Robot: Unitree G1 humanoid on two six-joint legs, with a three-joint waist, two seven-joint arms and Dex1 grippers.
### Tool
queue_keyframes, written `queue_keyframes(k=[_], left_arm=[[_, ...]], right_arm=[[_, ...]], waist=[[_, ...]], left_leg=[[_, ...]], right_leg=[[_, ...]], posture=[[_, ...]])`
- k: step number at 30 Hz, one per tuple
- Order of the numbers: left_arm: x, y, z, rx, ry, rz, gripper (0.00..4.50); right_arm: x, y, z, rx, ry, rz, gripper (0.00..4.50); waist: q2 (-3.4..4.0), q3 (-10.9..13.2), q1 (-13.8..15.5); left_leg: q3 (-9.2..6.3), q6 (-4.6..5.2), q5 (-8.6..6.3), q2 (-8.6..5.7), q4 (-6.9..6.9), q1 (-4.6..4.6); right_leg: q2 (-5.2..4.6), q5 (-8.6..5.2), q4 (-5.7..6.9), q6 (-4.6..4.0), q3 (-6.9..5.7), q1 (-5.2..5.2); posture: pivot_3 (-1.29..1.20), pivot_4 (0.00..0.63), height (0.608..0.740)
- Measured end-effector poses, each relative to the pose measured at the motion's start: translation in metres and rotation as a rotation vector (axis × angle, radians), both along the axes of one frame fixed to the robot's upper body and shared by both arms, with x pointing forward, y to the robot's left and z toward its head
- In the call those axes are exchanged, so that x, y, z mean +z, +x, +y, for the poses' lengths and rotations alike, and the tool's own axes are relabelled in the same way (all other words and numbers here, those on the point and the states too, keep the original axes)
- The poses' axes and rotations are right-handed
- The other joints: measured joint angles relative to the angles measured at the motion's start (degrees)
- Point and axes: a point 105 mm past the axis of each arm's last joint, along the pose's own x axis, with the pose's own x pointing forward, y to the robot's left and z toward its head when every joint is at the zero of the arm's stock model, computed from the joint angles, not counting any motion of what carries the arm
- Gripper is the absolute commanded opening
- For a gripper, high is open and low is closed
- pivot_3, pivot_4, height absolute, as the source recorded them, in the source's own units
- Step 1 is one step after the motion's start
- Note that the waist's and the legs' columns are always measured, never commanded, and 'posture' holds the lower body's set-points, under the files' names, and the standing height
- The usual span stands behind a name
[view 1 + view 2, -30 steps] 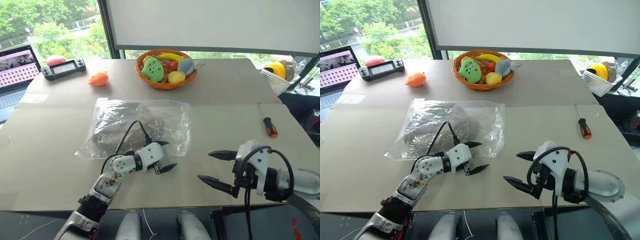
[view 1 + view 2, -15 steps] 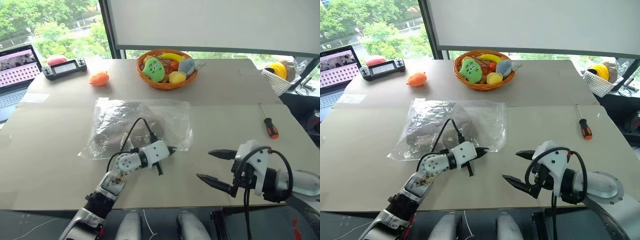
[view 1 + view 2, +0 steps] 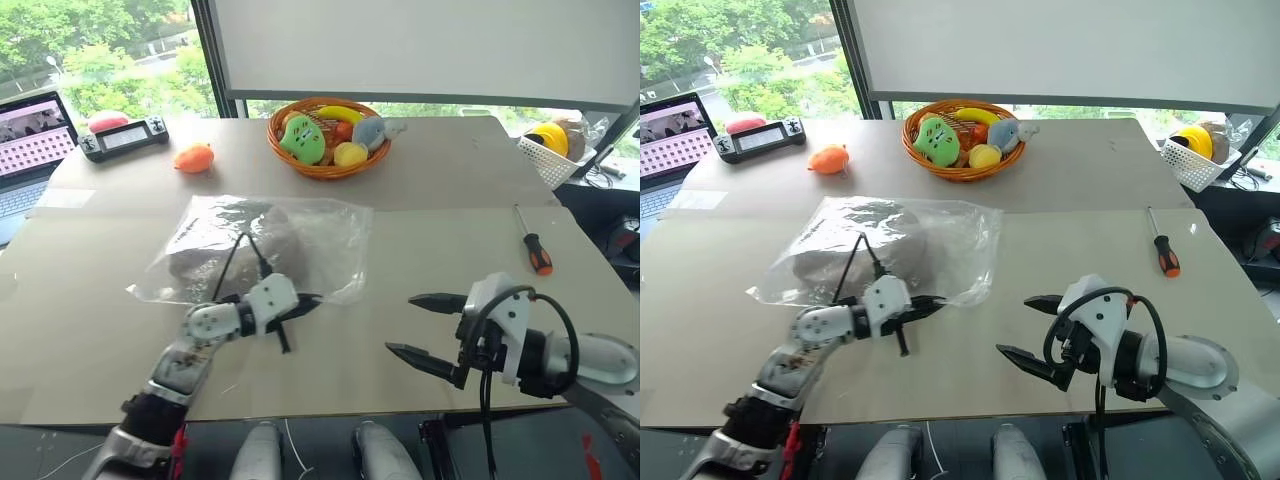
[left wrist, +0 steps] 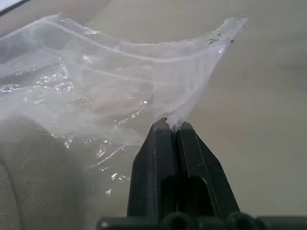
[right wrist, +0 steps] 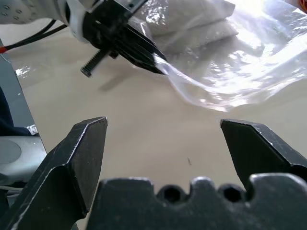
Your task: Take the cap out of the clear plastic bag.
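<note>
On the worktop (image 3: pixel 90 300): left pincer (image 3: pixel 305 300) clamped on the clear plastic bag (image 3: pixel 330 240) edge.
Cap (image 3: pixel 215 240) lies inside; right pincer (image 3: pixel 418 324) apart. Thin film may slip or tear.

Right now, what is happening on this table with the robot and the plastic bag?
The left gripper is shut on the near edge of the clear plastic bag, pinching a thin fold of it. The cap is inside the bag, which lies on the table. The right gripper hangs open beside it, above the table, touching nothing.
</note>
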Motion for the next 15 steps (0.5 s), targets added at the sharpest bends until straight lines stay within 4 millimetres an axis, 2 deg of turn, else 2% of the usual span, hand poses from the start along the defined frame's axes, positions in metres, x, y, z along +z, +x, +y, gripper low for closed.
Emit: queue_keyframes(k=[3,4,5,7,9,11,15], left_arm=[[-0.005,-0.011,0.038,0.014,0.042,0.060,0.05],[-0.009,-0.011,0.057,0.035,0.068,0.079,0.05],[-0.010,-0.011,0.066,0.053,0.082,0.088,0.05],[-0.015,-0.007,0.099,0.103,0.128,0.085,0.05],[-0.018,-0.004,0.118,0.143,0.150,0.078,0.05],[-0.018,0.005,0.135,0.179,0.168,0.045,0.05],[-0.007,0.037,0.177,0.354,0.240,-0.109,0.05]], right_arm=[[-0.002,0.003,0.003,0.026,0.005,0.021,4.50],[-0.003,0.005,0.003,0.033,0.007,0.026,4.50],[-0.003,0.006,0.003,0.036,0.007,0.028,4.50],[-0.004,0.009,0.005,0.051,0.008,0.031,4.50],[-0.003,0.010,0.006,0.060,0.009,0.026,4.50],[-0.004,0.013,0.009,0.076,0.013,0.025,4.50],[-0.004,0.017,0.015,0.104,0.026,0.023,4.50]], waist=[[-0.01,0.00,-0.68],[-0.01,0.00,-0.81],[-0.01,0.00,-0.80],[-0.01,0.00,-0.77],[-0.01,-0.01,-0.72],[-0.03,0.00,-0.60],[-0.06,-0.01,-0.56]], left_leg=[[0.04,0.00,0.00,0.04,-0.08,0.05],[0.04,0.00,0.00,0.05,-0.11,0.06],[0.04,0.00,0.00,0.06,-0.12,0.07],[0.04,0.00,0.00,0.05,-0.13,0.05],[0.04,0.00,0.00,0.05,-0.13,0.04],[0.04,0.00,0.00,0.06,-0.14,0.03],[0.02,0.00,0.00,0.06,-0.15,0.04]], right_leg=[[0.00,-0.02,-0.01,-0.04,0.00,-0.02],[0.01,-0.03,0.00,-0.05,0.00,-0.04],[0.01,-0.03,0.00,-0.07,-0.01,-0.04],[0.00,-0.04,-0.01,-0.08,-0.02,-0.05],[0.00,-0.04,-0.04,-0.08,-0.02,-0.06],[0.00,-0.04,-0.04,-0.09,-0.04,-0.08],[0.01,-0.01,-0.01,-0.10,-0.06,-0.08]], posture=[[0.00,0.150,0.735],[0.00,0.150,0.735],[0.00,0.150,0.735],[0.00,0.150,0.735],[0.00,0.150,0.735],[0.00,0.150,0.735],[0.00,0.150,0.735]])
